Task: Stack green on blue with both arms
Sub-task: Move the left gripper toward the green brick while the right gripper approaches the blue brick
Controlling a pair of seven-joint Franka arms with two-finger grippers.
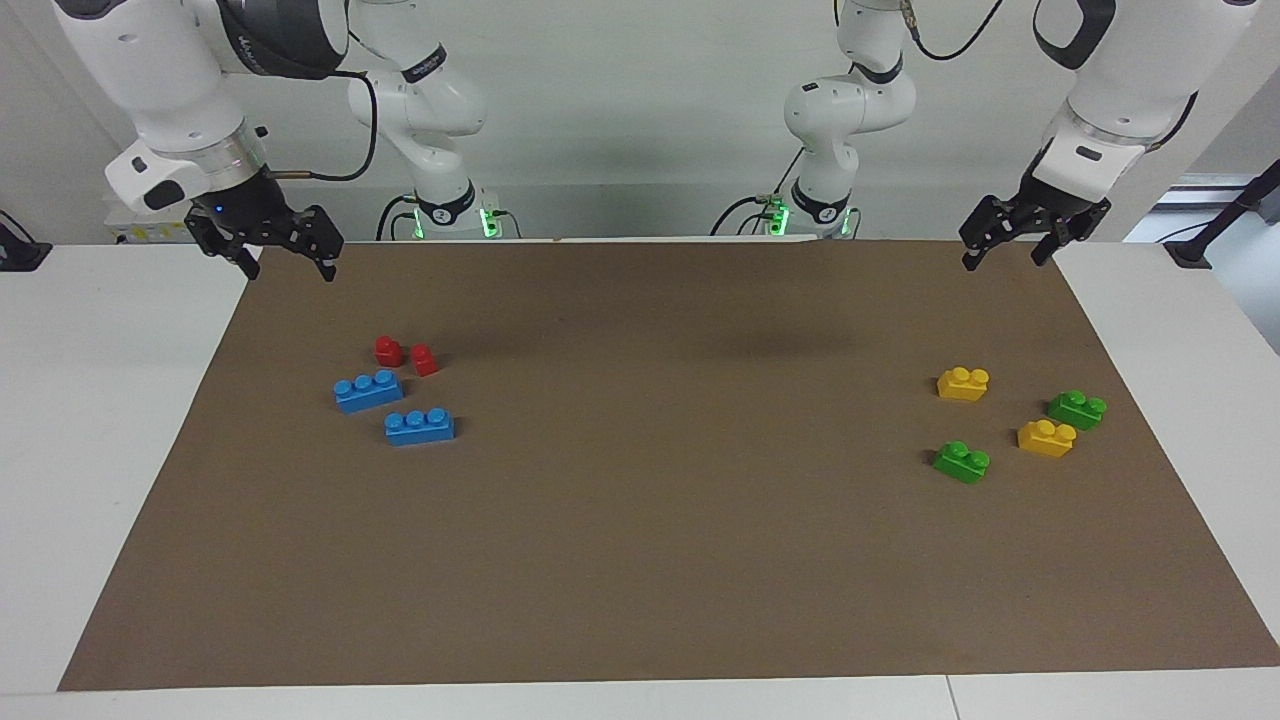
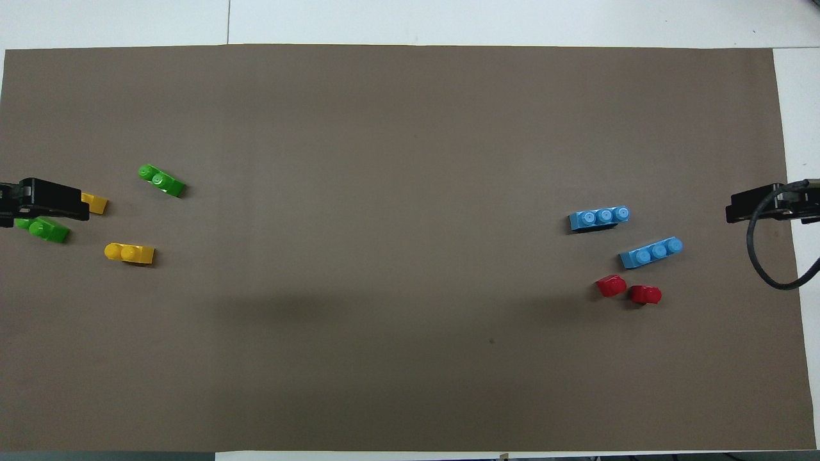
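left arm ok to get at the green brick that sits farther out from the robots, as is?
Probably yes. The left gripper hangs open and empty over the middle of the mat's edge at its own end, and that green brick lies on the same end, studs up. The nearest yellow brick sits apart from it, so nothing blocks a descent from above.

A robotics lab: two white arms (image 1: 160,90) at a brown-matted table (image 1: 640,560).

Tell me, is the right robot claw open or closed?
Open. The right arm's black two-finger gripper hangs above the middle of the brown mat's short edge with its fingers spread apart.
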